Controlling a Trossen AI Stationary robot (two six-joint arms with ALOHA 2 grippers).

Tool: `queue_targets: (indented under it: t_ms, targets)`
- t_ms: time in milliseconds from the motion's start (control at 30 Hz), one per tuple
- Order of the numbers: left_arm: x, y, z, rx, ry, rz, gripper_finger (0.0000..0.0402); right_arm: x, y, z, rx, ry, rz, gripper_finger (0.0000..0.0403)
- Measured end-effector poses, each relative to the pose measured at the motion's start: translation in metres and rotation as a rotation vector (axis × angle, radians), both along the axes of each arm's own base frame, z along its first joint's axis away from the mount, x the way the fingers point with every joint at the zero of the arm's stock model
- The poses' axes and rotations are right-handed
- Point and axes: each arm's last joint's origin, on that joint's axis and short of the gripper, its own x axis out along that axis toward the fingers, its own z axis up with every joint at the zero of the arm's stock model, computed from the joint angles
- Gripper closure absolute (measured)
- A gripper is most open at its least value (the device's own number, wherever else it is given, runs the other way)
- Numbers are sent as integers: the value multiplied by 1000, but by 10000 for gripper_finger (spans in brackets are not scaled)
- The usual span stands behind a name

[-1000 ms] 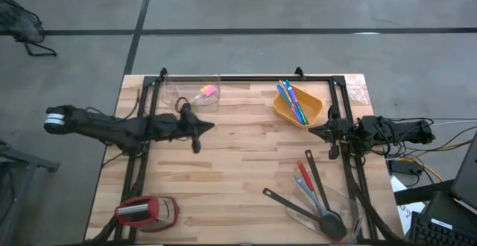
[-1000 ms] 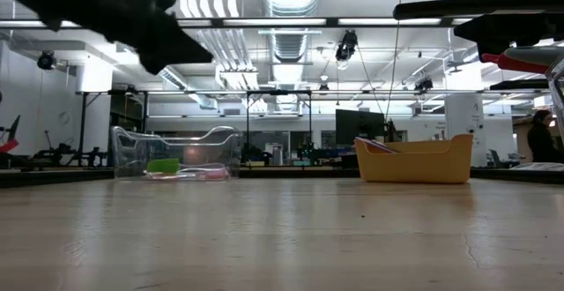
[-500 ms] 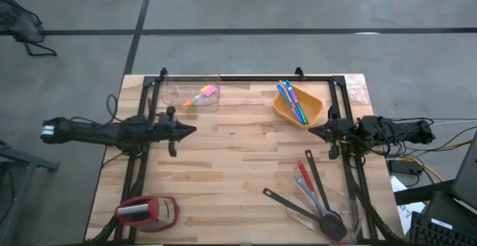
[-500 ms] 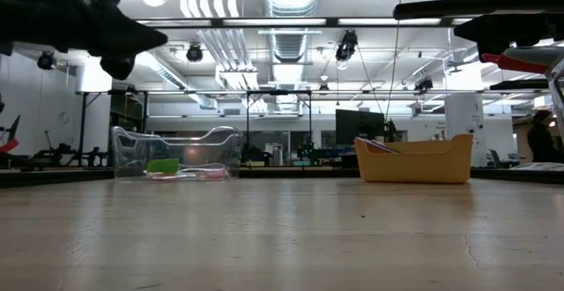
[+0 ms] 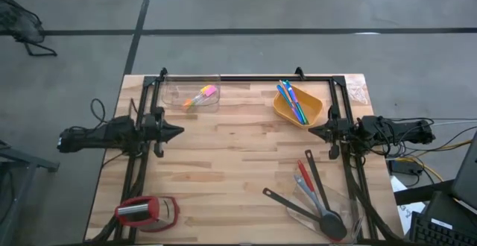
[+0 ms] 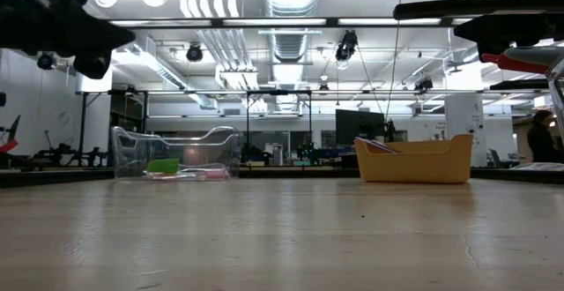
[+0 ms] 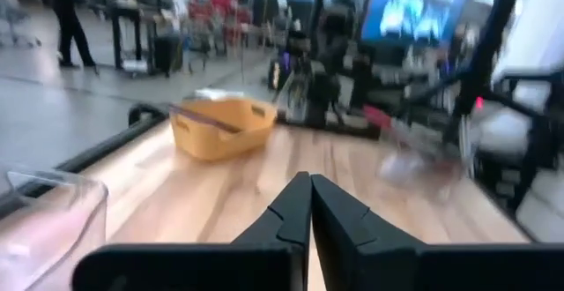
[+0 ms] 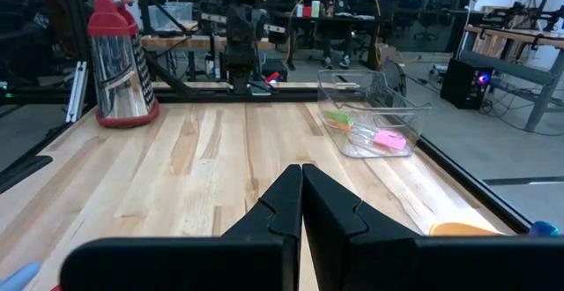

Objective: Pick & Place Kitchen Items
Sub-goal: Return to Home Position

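My left gripper (image 5: 181, 133) hangs shut and empty above the table's left side, pointing level toward the right; in its wrist view (image 7: 310, 181) the fingertips meet. My right gripper (image 5: 311, 132) is shut and empty at the right side, facing left (image 8: 301, 169). Small pink, yellow and orange pieces (image 5: 202, 95) lie in a clear tub (image 5: 173, 97) at the far left. Blue and green sticks (image 5: 291, 101) lie in an orange tub (image 5: 311, 113). Two long black spoons (image 5: 317, 183) and a red-headed spatula (image 5: 302, 173) lie at the near right, in and across another clear tub (image 5: 337, 199).
A tall red-and-silver object (image 5: 146, 211) stands at the near left corner. Black frame rails (image 5: 246, 77) run along the far edge and down both sides. The wooden tabletop (image 5: 238, 164) lies bare between the two grippers.
My left gripper has drawn back toward the table's left edge and risen a little, levelling out, and has stayed shut. Nothing on the table has moved.
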Motion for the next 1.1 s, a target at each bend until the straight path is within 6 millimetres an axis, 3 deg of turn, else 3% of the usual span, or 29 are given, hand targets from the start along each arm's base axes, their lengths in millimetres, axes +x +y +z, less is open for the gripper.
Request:
queue_targets:
  t_ms: [367, 600, 1100]
  targets:
    - [-2, 1, -4, 103, 94, 18, 381, 0, 0, -1, -1, 6, 0, 394]
    - [-2, 2, -6, 102, 111, 51, 361, 0, 0, -1, -1, 8, 0, 394]
    - [-1, 2, -6, 100, 118, 55, 366, 0, 0, -1, -1, 8, 0, 394]
